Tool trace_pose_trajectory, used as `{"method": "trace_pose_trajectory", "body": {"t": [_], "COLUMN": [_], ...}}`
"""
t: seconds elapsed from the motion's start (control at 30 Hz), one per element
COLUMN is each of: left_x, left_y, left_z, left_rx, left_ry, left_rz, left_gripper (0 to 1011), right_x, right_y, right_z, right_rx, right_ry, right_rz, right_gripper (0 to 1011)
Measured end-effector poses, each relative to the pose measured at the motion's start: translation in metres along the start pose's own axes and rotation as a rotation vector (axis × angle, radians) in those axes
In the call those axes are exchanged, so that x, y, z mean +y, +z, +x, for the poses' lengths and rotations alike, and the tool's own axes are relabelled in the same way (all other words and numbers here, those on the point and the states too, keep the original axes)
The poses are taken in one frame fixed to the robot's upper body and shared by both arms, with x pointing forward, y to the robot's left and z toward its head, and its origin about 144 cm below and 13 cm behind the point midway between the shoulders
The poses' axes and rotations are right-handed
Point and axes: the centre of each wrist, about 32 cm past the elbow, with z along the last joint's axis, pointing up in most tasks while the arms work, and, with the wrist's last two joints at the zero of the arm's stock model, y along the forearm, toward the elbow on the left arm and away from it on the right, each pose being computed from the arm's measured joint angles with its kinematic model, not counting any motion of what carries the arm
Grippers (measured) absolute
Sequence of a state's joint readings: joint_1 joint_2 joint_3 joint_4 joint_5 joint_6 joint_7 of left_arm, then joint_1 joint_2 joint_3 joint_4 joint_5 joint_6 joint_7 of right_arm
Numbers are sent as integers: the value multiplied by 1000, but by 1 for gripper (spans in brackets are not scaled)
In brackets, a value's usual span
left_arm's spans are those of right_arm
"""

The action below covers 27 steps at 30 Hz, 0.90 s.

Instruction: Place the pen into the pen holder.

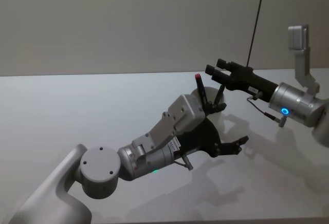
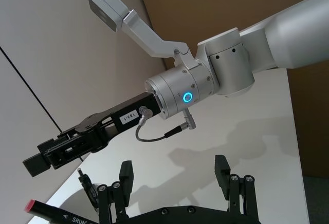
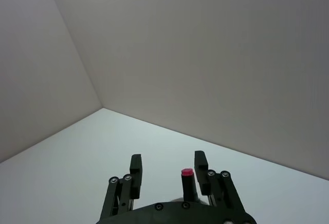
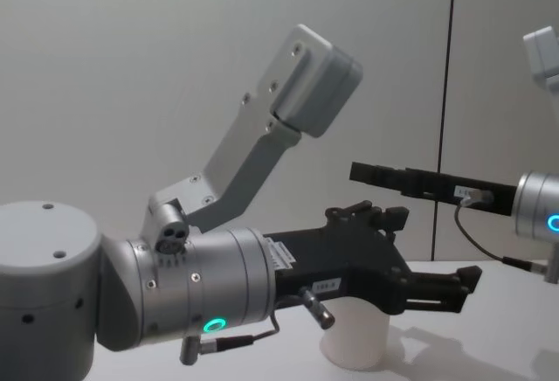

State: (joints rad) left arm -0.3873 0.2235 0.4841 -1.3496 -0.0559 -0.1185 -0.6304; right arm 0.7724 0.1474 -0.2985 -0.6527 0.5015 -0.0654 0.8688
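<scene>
The white paper-cup pen holder (image 1: 218, 117) stands mid-table, partly hidden behind my left wrist; the chest view shows the holder (image 4: 354, 335) under that arm. A red-capped pen (image 1: 201, 88) stands upright in it, and a thin black pen (image 1: 220, 93) leans beside it. My right gripper (image 1: 215, 66) hovers open just above the pen tops. In the right wrist view the red cap (image 3: 187, 173) lies between the spread fingers of the right gripper (image 3: 167, 165), untouched. My left gripper (image 1: 229, 127) is open and empty, low beside the cup.
A bare white tabletop (image 1: 77, 111) runs up to a plain wall. A dark seam runs down the wall behind the right arm. The two arms nearly cross over the cup. In the left wrist view the right gripper (image 2: 36, 163) passes above the pens.
</scene>
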Motion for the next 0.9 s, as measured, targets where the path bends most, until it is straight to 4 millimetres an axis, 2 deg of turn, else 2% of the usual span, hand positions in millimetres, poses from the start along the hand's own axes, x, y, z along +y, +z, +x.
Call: {"method": "trace_pose_trajectory", "body": {"t": [0.2,0.23,0.27,0.5,0.9], "left_x": [0,0,0,0,0], "left_y": [0,0,0,0,0], "left_z": [0,0,0,0,0], "left_rx": [0,0,0,0,0], "left_ry": [0,0,0,0,2], "left_rz": [0,0,0,0,0], "left_gripper": [1004,1004,1004,1004,1004], "right_x": [1,1,2,2,2], "right_y": [-1,-1,-1,-2,-3], "right_z": [-1,-1,-1,-2,-3], "right_rx": [0,1,1,2,2], "right_ry": [-2,-3,-3,-4,-7], "right_rz": [6,6,6,10,11], "right_gripper": [782,782,835,999,1001]}}
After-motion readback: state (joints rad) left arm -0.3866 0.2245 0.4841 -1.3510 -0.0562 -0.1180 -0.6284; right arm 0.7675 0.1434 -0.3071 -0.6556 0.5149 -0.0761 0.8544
